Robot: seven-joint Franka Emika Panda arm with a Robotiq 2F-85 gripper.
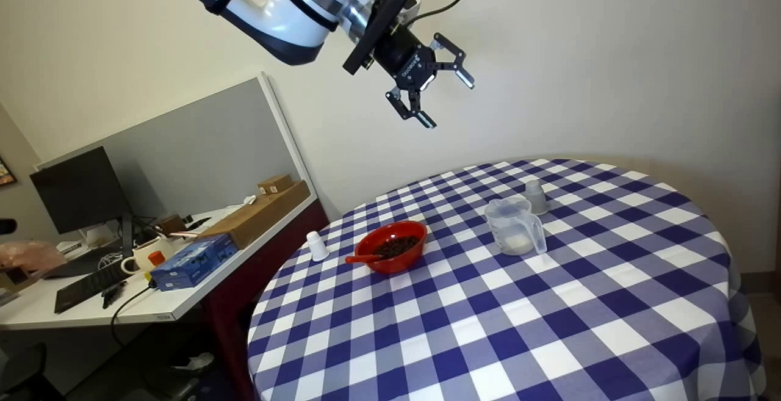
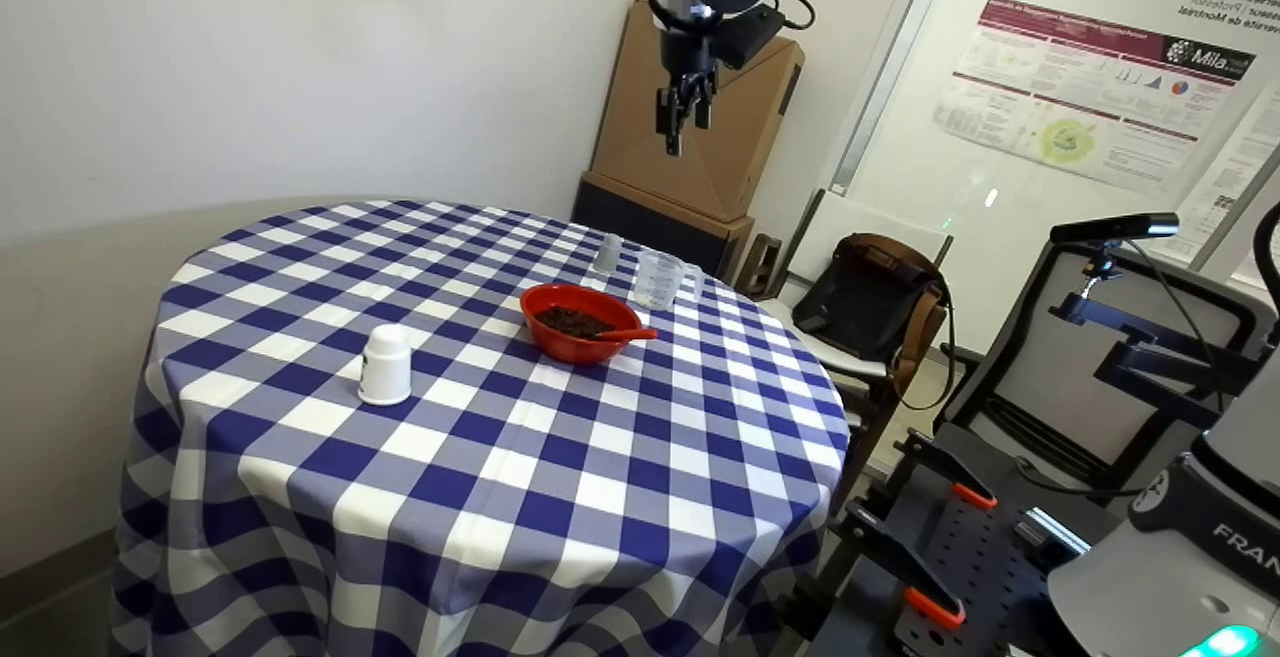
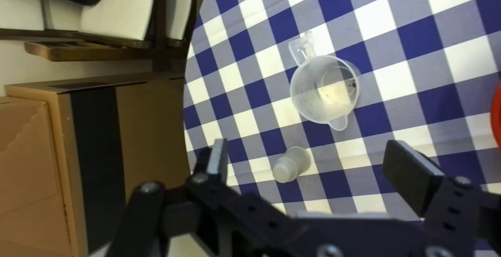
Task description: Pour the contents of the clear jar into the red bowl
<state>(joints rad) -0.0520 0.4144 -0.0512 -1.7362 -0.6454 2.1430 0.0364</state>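
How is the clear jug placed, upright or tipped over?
Upright: the jug sits base-down on the checked cloth, and the wrist view looks into it from above.

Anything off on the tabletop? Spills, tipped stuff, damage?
No spill, tipping or damage stands out. Mildly odd for a pour: the clear jar looks nearly empty, just a few dark specks apparently inside, while the red bowl already holds dark pieces. It may already have been poured.

1. We count one clear jar (image 1: 507, 221) and one red bowl (image 2: 562, 343).
2. We see one red spoon (image 1: 363, 259).
3. We tally two: one white container (image 2: 387, 367), one see-through container (image 3: 291, 164).
4. We spot two fingers (image 3: 411, 175).
5. We have one cloth-covered desk (image 1: 537, 328) and one computer screen (image 1: 82, 188).
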